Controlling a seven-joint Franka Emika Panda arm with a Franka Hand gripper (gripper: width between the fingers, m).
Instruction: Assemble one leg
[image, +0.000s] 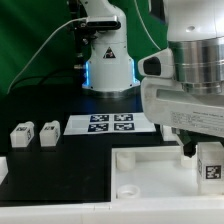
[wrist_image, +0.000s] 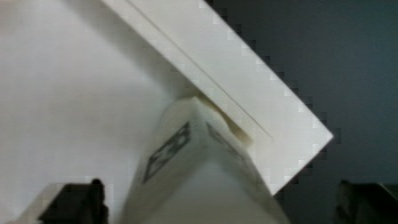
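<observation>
Exterior view: pincer (image: 196, 150) is open over leg (image: 209, 163) at tray rim (image: 150, 157).

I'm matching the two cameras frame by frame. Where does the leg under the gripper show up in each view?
Exterior view: the leg is at the exterior view's right edge, under the gripper, at the white tray-like part.
Wrist view: the leg fills the lower middle, tag face showing, against the tray's raised rim.
Shared landmark: that tray.
</observation>
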